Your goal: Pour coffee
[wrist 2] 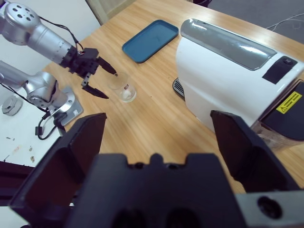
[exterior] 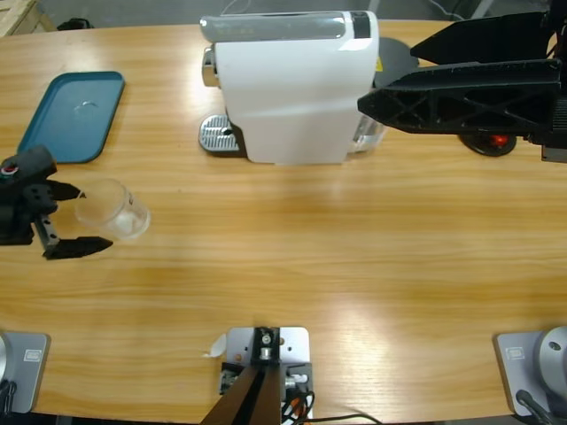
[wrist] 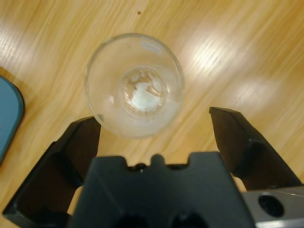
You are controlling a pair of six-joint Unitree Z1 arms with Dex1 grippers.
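Down on the worktop (exterior: 292, 248), the glass (exterior: 113, 209) stands upright and has something white at the bottom, no coffee visible. Left pincer (exterior: 66, 219) gapes wide just beside it, gripping nothing. Right pincer (wrist 2: 156, 137), equally wide and empty, hangs near the white coffee machine (exterior: 288, 84). Blue tray (exterior: 71, 115) is bare.

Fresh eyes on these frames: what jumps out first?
The big white coffee machine at the table's far edge, with the right claw open beside it. Then the clear glass near the left edge, with something white in the bottom, with the open left claw around it, not touching. A blue tray lies behind.
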